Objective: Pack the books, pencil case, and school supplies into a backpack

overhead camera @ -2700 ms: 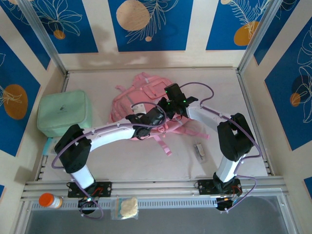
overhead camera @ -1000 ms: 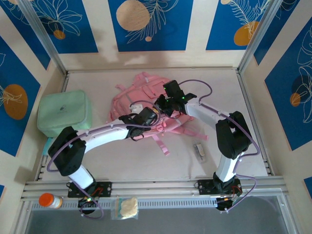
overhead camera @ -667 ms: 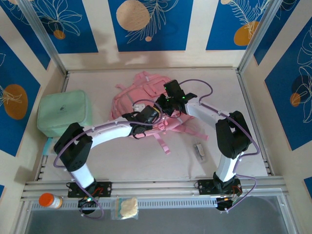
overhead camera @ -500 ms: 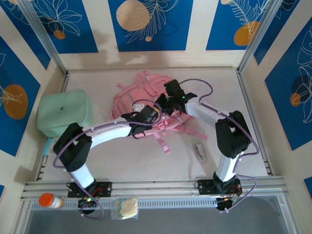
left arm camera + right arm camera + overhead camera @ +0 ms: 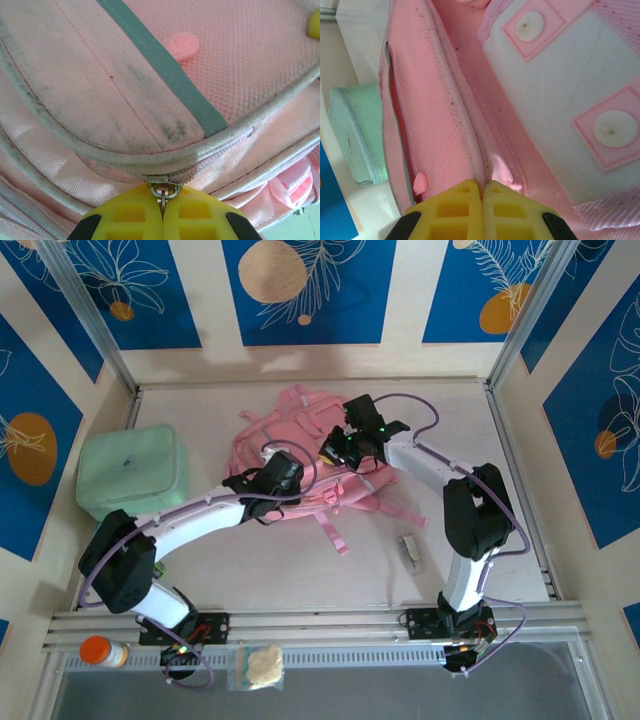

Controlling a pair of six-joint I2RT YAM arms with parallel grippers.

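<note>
Your left fingers (image 5: pixel 135 216) are pressed together on the small metal zipper pull (image 5: pixel 162 192) of the pink backpack (image 5: pixel 290 435), which lies flat near the middle of the surface (image 5: pixel 480 440). So the thing that matters sits right at your fingertips, not off to either side. In the left wrist view the slider is just beyond the tips, at the lowest point of the curved grey piping (image 5: pixel 100 150). The zip line climbs away from there on both sides, so its long axis runs across your fingers rather than toward them. From above, your right fingers (image 5: pixel 460 205) sit to the right of the left ones and a little farther from the bases. They are closed on a fold of the bag's pink fabric beside a seam, which looks like an anchor for the pull. The move probably needs you to drag the pull sideways along that curve and away from the right-hand pinch, because a straight tug back would likely just lift the bag. The small pale oblong supply (image 5: pixel 409 549) lies on the surface well apart from the bag, nearer your right arm, and the mint-green case (image 5: pixel 133 472) sits off to the left
</note>
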